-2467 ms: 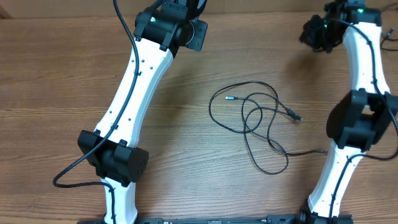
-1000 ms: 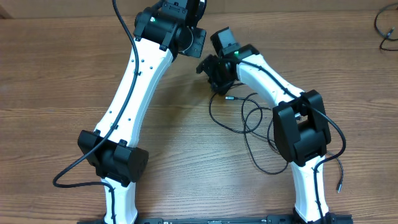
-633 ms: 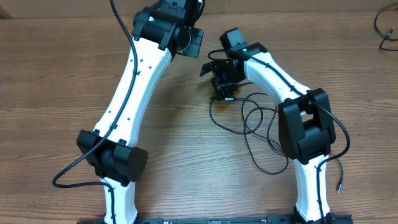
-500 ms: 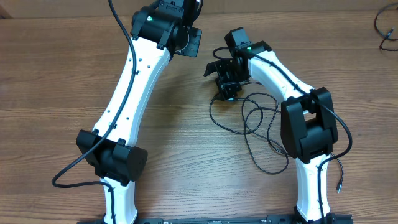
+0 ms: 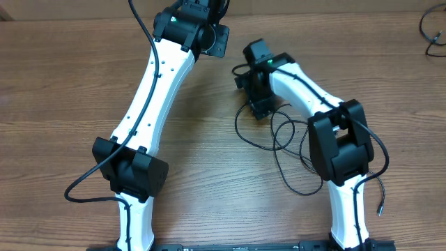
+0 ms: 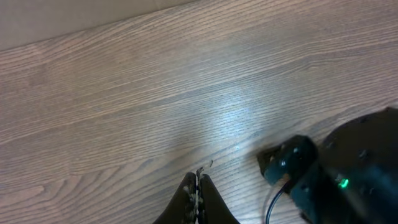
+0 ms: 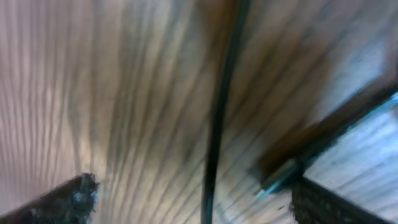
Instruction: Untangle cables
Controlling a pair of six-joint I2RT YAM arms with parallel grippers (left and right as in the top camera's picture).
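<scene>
In swings the right gripper (image 5: pixel 260 108), dropping onto the top loop of the cables (image 5: pixel 237 127) tangled mid-desk (image 5: pixel 202 146). Its jaws are spread, straddling one cord (image 7: pixel 217 124), so a grasp looks close. Up top, the left gripper (image 6: pixel 196 194) is pinched together, empty.

The cables (image 5: pixel 277 137) are thin black cords lying flat on the wooden table (image 5: pixel 209 146) in one loose tangle. A wide loop sits at the left, small crossed loops in the middle, and a long loop trails toward the near edge. In the right wrist view, one cord (image 7: pixel 217 124) runs top to bottom, blurred, beside a silver-tipped plug end (image 7: pixel 273 179)
</scene>
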